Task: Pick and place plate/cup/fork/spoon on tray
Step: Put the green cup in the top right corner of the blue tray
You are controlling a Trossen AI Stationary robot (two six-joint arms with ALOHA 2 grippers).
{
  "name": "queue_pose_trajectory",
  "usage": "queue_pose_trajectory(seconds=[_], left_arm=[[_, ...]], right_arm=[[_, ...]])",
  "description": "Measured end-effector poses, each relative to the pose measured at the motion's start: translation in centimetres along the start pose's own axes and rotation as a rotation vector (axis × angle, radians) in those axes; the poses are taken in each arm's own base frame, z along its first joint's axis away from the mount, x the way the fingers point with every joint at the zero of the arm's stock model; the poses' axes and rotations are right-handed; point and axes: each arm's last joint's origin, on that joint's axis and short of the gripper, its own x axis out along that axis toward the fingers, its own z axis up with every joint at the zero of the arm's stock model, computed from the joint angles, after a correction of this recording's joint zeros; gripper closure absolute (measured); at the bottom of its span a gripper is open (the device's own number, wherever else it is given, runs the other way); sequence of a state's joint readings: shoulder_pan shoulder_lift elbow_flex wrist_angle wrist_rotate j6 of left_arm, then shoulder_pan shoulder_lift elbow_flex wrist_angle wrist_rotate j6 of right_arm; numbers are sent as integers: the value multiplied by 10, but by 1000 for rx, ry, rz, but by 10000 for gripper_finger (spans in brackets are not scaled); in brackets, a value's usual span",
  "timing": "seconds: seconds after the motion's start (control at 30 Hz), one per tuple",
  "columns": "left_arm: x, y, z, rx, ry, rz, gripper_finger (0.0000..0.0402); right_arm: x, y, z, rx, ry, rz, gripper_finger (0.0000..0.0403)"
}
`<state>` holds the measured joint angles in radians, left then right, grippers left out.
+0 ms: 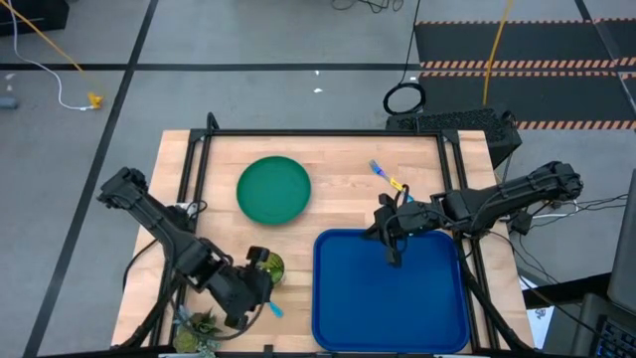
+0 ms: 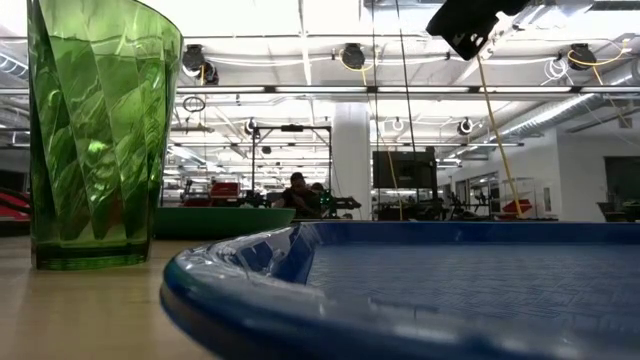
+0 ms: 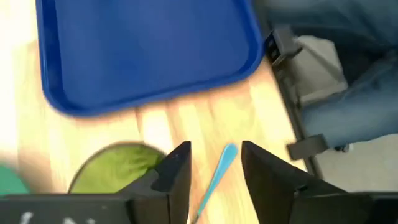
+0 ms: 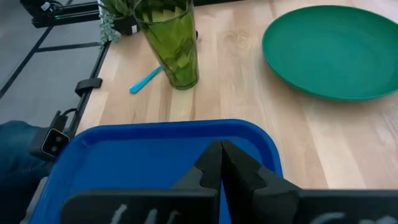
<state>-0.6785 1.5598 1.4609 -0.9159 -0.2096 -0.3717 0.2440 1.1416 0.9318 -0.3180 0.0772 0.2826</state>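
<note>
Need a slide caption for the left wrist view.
Left end effector open high above a light blue utensil handle, beside the cup.

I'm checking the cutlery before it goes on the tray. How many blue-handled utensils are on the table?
2. One lies on the wood beyond the tray, right of the plate. The other lies by the cup, well below the open left pincer's fingers; its head is hidden.

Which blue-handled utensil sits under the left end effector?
The one beside the cup, its blue handle well below the open left end effector; the other lies beyond the tray.

Tray [image 1: 343, 298] bare; cup [image 1: 268, 267] crowds left tool [image 1: 260, 298].
</note>
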Motion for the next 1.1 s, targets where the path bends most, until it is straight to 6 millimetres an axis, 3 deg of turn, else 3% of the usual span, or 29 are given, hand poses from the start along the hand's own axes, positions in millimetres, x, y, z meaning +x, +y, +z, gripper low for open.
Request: queue_pose_trajectory(seconds=[0.17,0.73,0.87,1.1], left_arm=[[6,2,-8,-45,95,42,236],[40,11,-27,-84,233,103,239],[45,9,-31,-18,231,88,273],[47,14,-32,78,243,84,379]], right_arm=[[0,0,0,-35,-1,0,403],[0,1,2,-58,-23,5,403],[0,1,4,-57,-44,11,403],[5,9,19,-78,-205,61,403]])
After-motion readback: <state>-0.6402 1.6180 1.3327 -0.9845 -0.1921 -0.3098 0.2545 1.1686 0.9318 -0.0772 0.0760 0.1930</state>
